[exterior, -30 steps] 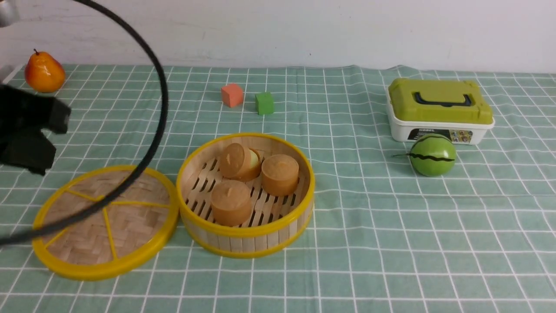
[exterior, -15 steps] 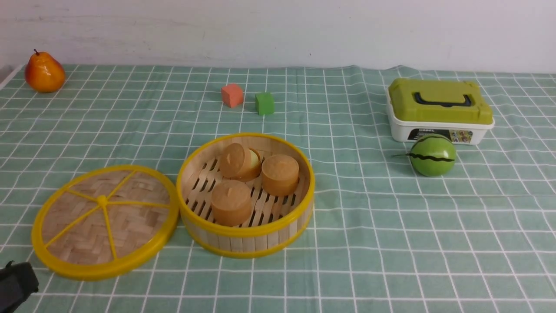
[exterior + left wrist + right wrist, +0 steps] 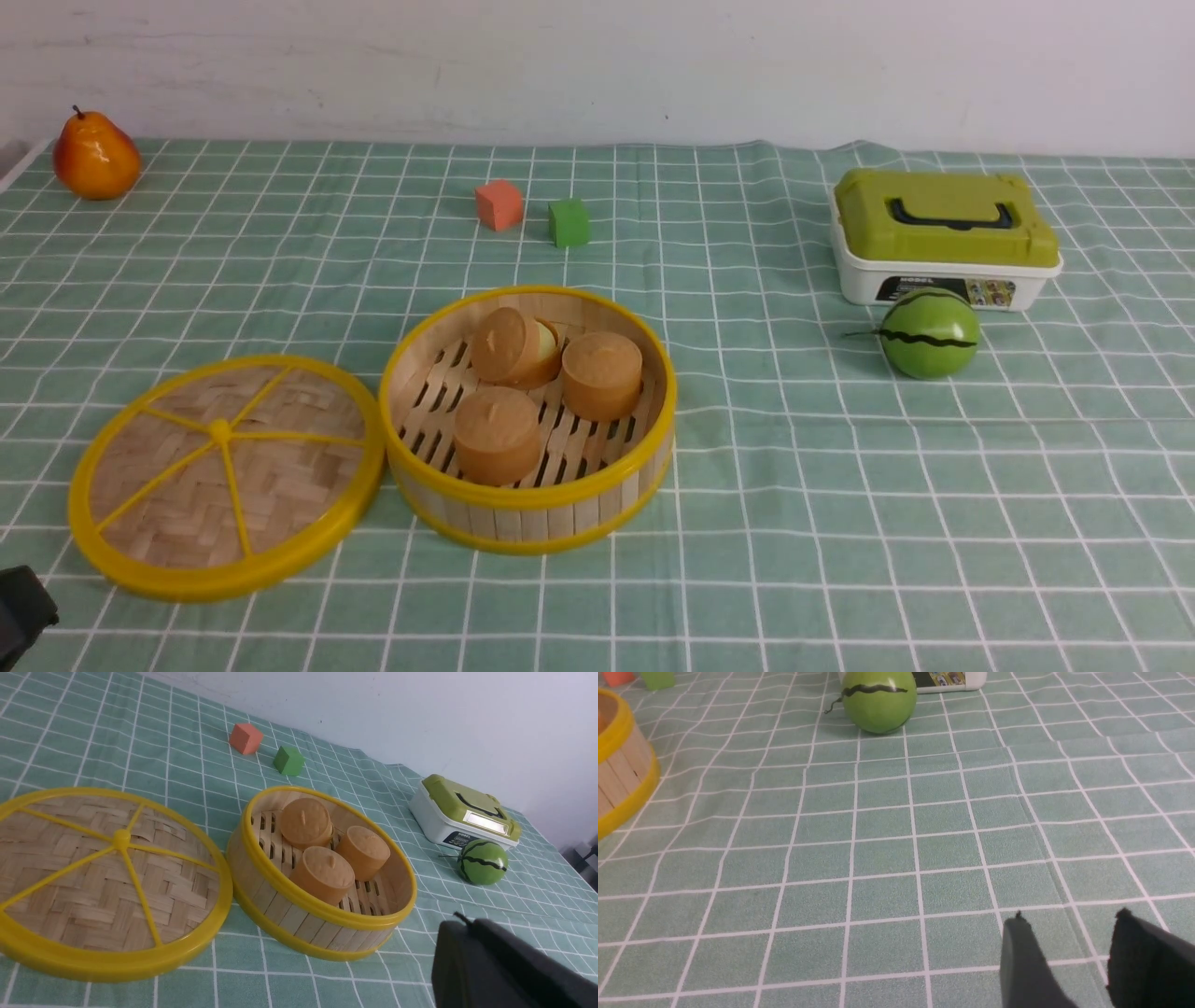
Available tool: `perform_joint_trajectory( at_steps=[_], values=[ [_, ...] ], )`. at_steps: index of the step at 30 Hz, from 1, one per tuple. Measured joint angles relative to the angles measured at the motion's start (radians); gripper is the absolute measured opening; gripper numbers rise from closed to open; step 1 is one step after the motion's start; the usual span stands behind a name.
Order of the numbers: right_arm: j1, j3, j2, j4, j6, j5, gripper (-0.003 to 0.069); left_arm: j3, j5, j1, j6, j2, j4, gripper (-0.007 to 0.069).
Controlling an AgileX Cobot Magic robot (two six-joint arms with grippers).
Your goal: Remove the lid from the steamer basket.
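Note:
The lid (image 3: pixel 224 476) lies flat on the green checked cloth, touching the left side of the steamer basket (image 3: pixel 527 509). The basket is open and holds three brown round buns (image 3: pixel 498 434). Both also show in the left wrist view, the lid (image 3: pixel 93 877) beside the basket (image 3: pixel 299 914). My left gripper (image 3: pixel 467 924) is shut and empty, drawn back near the table's front left corner, with only a dark bit (image 3: pixel 21 616) in the front view. My right gripper (image 3: pixel 1069 921) is open and empty, low over bare cloth to the right of the basket.
A white box with an olive-green lid (image 3: pixel 945 238) stands at the back right, with a small green melon (image 3: pixel 930 332) in front of it. An orange cube (image 3: pixel 499 204) and a green cube (image 3: pixel 569 222) sit behind the basket. A pear (image 3: pixel 94 156) is at the far left.
My left arm and its black cable have pulled away from above the lid, down toward the front left corner and almost out of the front view. The lid and basket have not moved.

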Motion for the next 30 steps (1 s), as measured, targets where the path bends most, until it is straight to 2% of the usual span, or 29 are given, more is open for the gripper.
perform_joint_trajectory(
  at_steps=[13, 18, 20, 21, 24, 30],
  values=[
    [0.0, 0.0, 0.0, 0.0, 0.0, 0.0, 0.0241, 0.0, 0.0, 0.0, 0.001, 0.0, 0.007, -0.0013],
    [0.0, 0.0, 0.0, 0.0, 0.0, 0.0, 0.0241, 0.044, -0.016, 0.0, -0.006, -0.013, 0.099, -0.0012],
    [0.0, 0.0, 0.0, 0.0, 0.0, 0.0, 0.0241, 0.107, -0.037, 0.01, -0.088, -0.046, 0.199, -0.0009],
    [0.0, 0.0, 0.0, 0.0, 0.0, 0.0, 0.0241, 0.112, -0.042, 0.012, -0.096, -0.054, 0.205, -0.0009],
    [0.0, 0.0, 0.0, 0.0, 0.0, 0.0, 0.0241, 0.214, -0.089, 0.063, -0.241, -0.122, 0.302, -0.0009],
    [0.0, 0.0, 0.0, 0.0, 0.0, 0.0, 0.0241, 0.359, -0.113, 0.103, -0.303, -0.16, 0.36, -0.0005]
  ],
)
